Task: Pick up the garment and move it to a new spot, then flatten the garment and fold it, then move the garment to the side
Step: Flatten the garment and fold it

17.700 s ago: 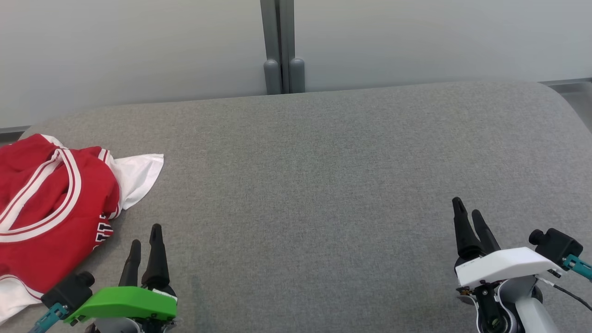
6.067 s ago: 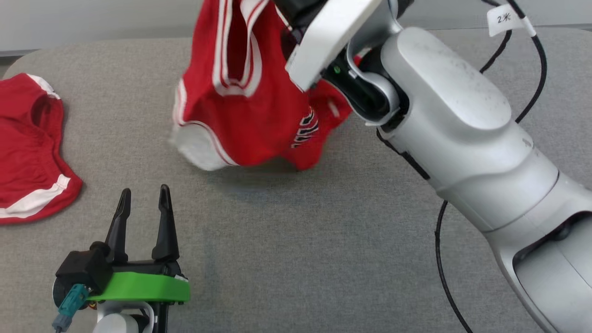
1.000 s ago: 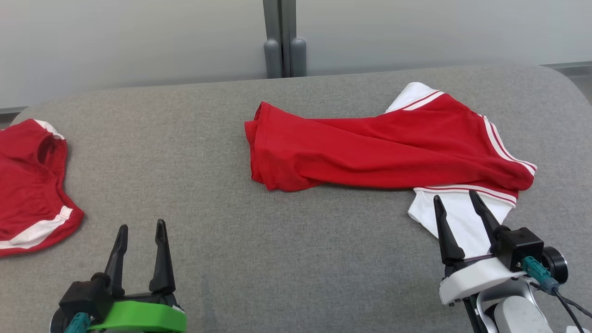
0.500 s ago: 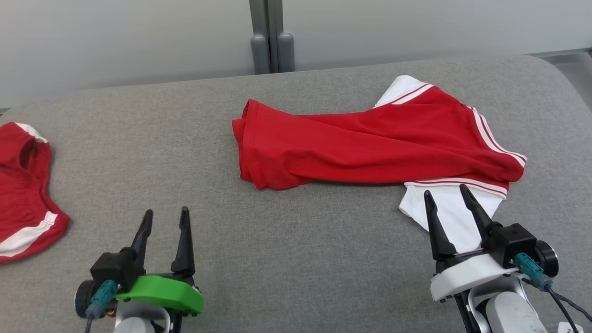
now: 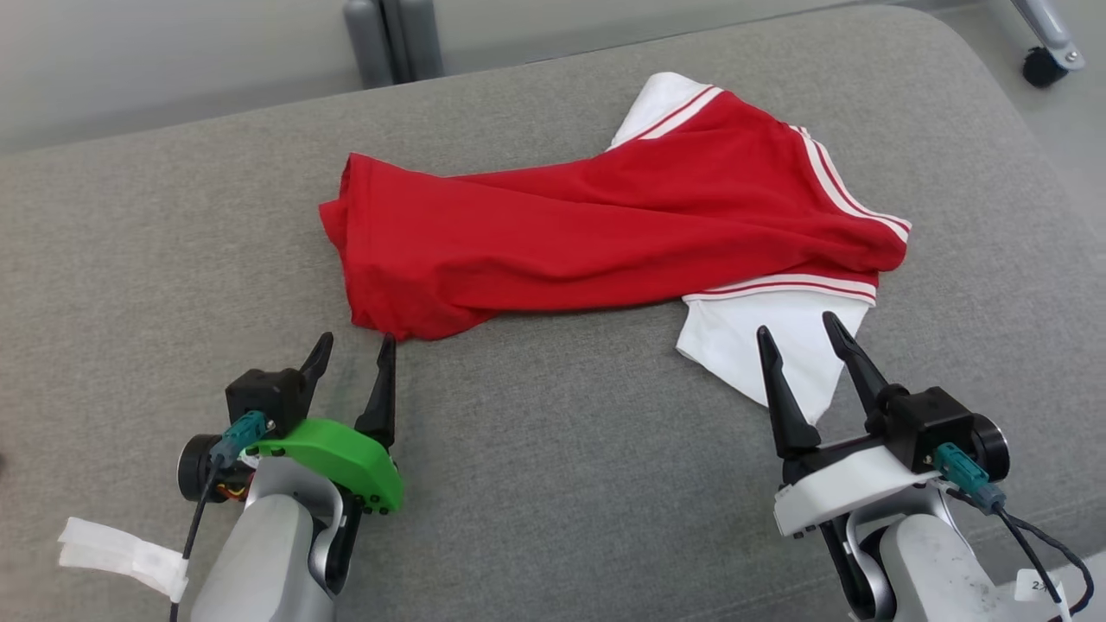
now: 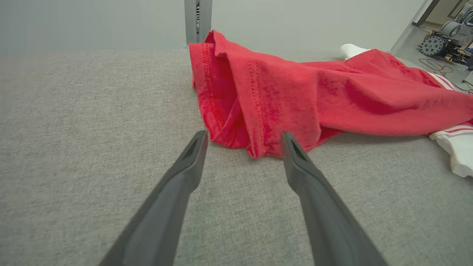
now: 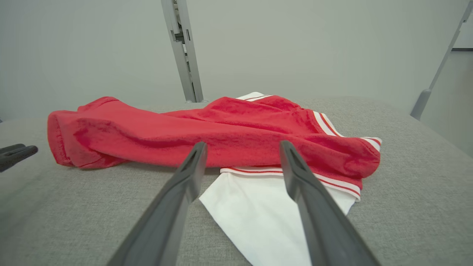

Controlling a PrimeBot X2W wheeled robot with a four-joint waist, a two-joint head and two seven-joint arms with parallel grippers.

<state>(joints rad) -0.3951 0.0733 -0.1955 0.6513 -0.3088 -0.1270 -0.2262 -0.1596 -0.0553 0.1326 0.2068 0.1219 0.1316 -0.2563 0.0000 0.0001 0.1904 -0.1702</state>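
The garment (image 5: pixel 596 233) is a red shirt with white sleeves and red-and-white trim, lying rumpled across the middle of the grey surface (image 5: pixel 553 466). Its red hem end points left and a white sleeve (image 5: pixel 769 345) spreads at the lower right. My left gripper (image 5: pixel 356 347) stands open just short of the hem's near corner (image 6: pixel 258 147). My right gripper (image 5: pixel 799 330) is open above the white sleeve (image 7: pixel 258 218), empty. The left gripper's tips (image 7: pixel 16 153) show at the left edge of the right wrist view.
A grey post (image 5: pixel 389 39) rises behind the surface's far edge, against a pale wall. A caster wheel (image 5: pixel 1041 65) stands on the floor at the far right. The surface curves down at its right edge (image 5: pixel 1037 173). A white tag (image 5: pixel 121 549) hangs off my left arm.
The head camera has tilted down and turned, so the whole picture has shifted. My left gripper has come forward to the garment's hem corner. My right gripper has stayed over the white sleeve.
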